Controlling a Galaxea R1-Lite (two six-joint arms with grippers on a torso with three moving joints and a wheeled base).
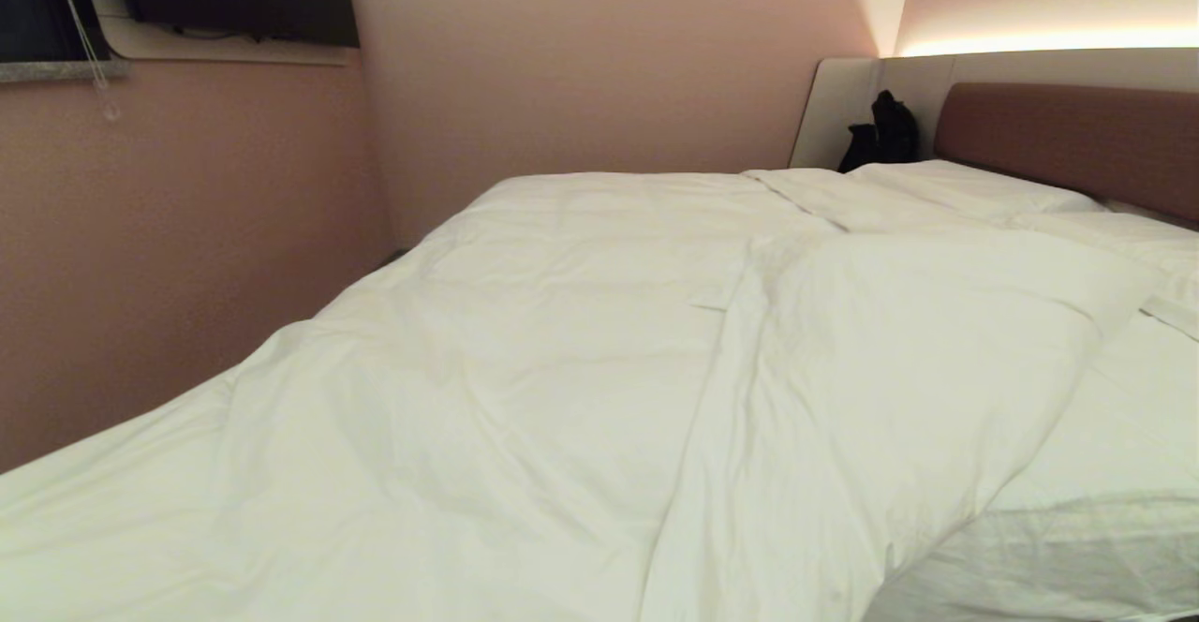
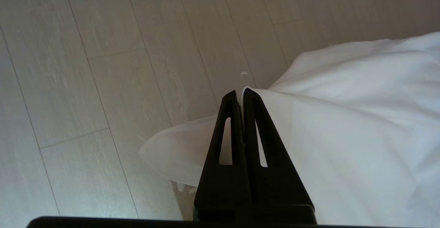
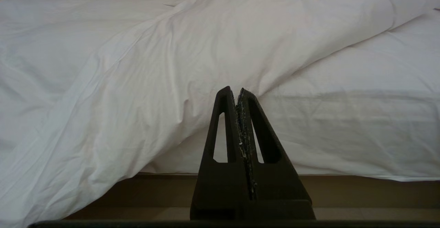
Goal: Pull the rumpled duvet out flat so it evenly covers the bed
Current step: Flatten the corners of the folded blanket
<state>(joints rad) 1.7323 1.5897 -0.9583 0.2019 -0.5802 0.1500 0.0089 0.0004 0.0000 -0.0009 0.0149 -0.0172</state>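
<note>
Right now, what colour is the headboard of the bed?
Reddish-brown; the headboard shows best in the head view, behind the white pillows.

A bedroom, hotel-like: a made-up bed (image 1: 599, 397), padded headboard (image 1: 1068, 140), pink walls (image 1: 187, 257), pale plank floor (image 2: 103, 83).
</note>
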